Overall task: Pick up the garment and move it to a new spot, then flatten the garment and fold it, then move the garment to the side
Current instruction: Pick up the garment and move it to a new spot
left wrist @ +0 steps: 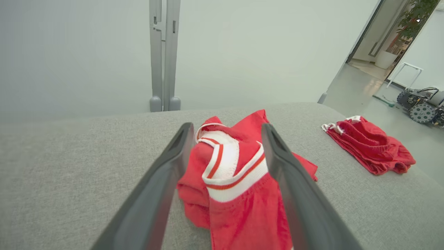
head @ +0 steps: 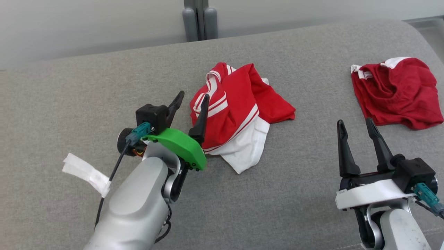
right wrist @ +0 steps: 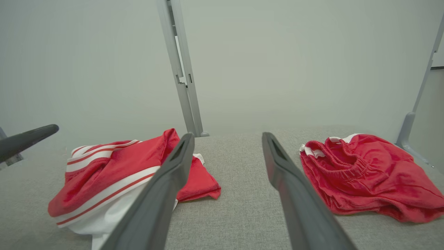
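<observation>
Head view: the grey padded tabletop takes up most of what lies before me, and the garment sits near its middle as a crumpled heap. Its print is folded out of sight. The heap's long axis runs from the far side toward me, leaning a little to my right. The striped trim is bunched at the far end, and a white sleeve points at my near edge. A red flap juts out to my right. Bunched like this, it has not been flattened or folded yet.

A smaller, darker red garment lies well apart at the far right. I judge the gap is wide enough for spreading the shirt without catching it.

My left arm reaches in with its left jaws spread wide and holding nothing. One of the fingers crosses the heap's near-left edge. In the left wrist view the striped band lies between them, and I take that firm hem to be the sensible place to pinch.

My right jaws are also spread and empty. They hang back near my edge, short of both garments, so they stay clear and are ready for the heap's other side.

A small strip of white tape is wrapped on the cable at my left arm.
</observation>
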{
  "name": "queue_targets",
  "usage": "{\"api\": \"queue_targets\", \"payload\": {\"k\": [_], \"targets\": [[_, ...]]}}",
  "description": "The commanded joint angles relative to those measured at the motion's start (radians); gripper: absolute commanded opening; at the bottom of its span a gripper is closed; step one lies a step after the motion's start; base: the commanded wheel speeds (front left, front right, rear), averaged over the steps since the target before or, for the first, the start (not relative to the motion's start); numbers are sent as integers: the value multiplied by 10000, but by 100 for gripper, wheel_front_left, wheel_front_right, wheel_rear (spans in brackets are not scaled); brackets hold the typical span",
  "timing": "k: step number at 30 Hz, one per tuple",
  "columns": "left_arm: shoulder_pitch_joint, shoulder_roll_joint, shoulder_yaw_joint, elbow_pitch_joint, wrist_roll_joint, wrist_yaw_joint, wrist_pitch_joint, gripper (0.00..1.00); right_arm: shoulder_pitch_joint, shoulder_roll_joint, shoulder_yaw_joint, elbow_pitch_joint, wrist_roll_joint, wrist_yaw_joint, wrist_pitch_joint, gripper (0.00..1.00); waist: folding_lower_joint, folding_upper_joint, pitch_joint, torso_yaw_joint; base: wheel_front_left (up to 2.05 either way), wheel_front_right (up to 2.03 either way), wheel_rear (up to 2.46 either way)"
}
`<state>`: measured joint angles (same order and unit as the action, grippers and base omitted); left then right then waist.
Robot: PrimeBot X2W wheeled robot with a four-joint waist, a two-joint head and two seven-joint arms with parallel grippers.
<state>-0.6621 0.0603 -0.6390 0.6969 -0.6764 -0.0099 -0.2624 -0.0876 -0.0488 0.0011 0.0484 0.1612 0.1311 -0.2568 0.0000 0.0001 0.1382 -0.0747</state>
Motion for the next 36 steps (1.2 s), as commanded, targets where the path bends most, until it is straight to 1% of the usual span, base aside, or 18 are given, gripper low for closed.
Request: {"api": "queue_targets", "payload": {"k": [1, 6, 12, 16, 22, 28, 36], "targets": [[421, 159, 203, -286, 359, 116, -25, 100, 10, -25, -37, 112, -146, -6, 5, 100, 0, -1, -403, 290, 0, 0, 0], [1461, 237, 936, -1343, 1295, 300, -15, 100, 94, -25, -78, 507, -401, -6, 86, 100, 0, -1, -858, 589, 0, 0, 0], [2921, 288, 2006, -2330, 1967, 464, -16, 100, 221, -23, -95, 919, -509, -6, 20, 100, 0, -1, -1190, 792, 0, 0, 0], [4023, 316, 2828, -2955, 2408, 557, -17, 100, 397, -26, -47, 1163, -264, -6, -27, 100, 0, -1, -1329, 849, 0, 0, 0], [5355, 166, 3920, -3711, 2826, 715, -19, 100, 754, -23, -96, 1357, 164, -6, -88, 100, 0, -1, -1427, 909, 0, 0, 0], [6031, 15, 4325, -3952, 2980, 531, -17, 100, 1039, -25, -70, 1365, 327, -6, -86, 100, 0, -1, -1461, 1001, 0, 0, 0], [6215, -73, 4589, -3944, 3128, 419, -18, 100, 949, -25, 54, 1389, 211, -6, -89, 100, 0, -1, -1453, 996, 0, 0, 0]]}}
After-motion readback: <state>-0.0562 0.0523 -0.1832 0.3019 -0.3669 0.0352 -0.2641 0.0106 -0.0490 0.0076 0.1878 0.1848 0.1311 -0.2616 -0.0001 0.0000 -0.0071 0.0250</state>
